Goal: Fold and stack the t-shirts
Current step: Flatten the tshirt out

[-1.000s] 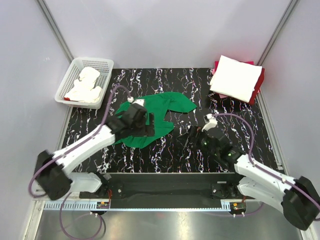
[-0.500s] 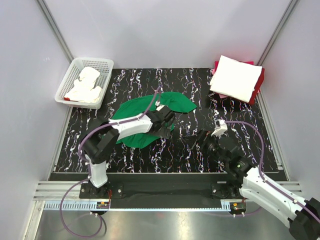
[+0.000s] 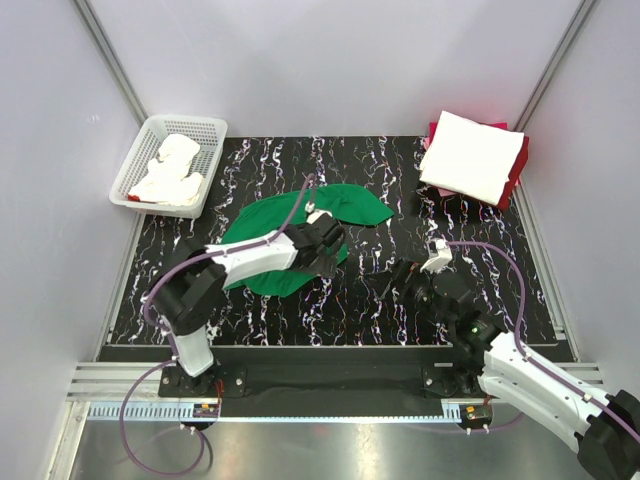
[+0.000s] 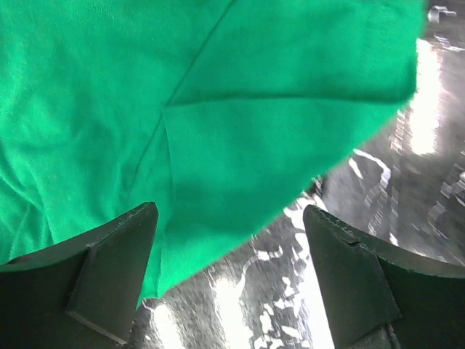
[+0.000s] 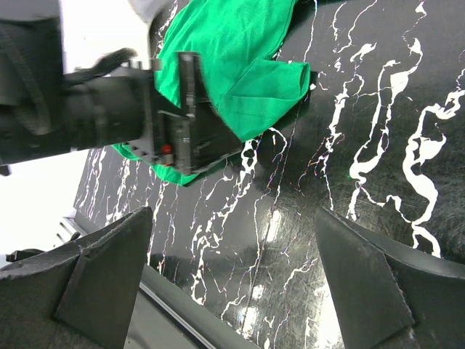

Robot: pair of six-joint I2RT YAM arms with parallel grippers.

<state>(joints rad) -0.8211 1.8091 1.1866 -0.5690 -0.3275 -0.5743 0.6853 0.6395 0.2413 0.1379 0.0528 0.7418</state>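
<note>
A bright green t-shirt (image 3: 290, 225) lies crumpled on the black marbled table, left of centre. It fills the top of the left wrist view (image 4: 218, 109) and shows in the right wrist view (image 5: 240, 65). My left gripper (image 3: 332, 252) is open and empty, low over the shirt's right edge. My right gripper (image 3: 393, 278) is open and empty over bare table to the right of the shirt. A folded white t-shirt (image 3: 472, 152) lies on a folded red one (image 3: 518, 178) at the back right.
A white mesh basket (image 3: 150, 142) with white cloth (image 3: 172, 170) in it stands at the back left. The table (image 3: 400, 190) is black with white veins. Grey walls close in the sides and back. A metal rail runs along the near edge.
My left arm moved down and slightly right over the green shirt's right edge, and the shirt lies about as before. My right gripper barely moved.
</note>
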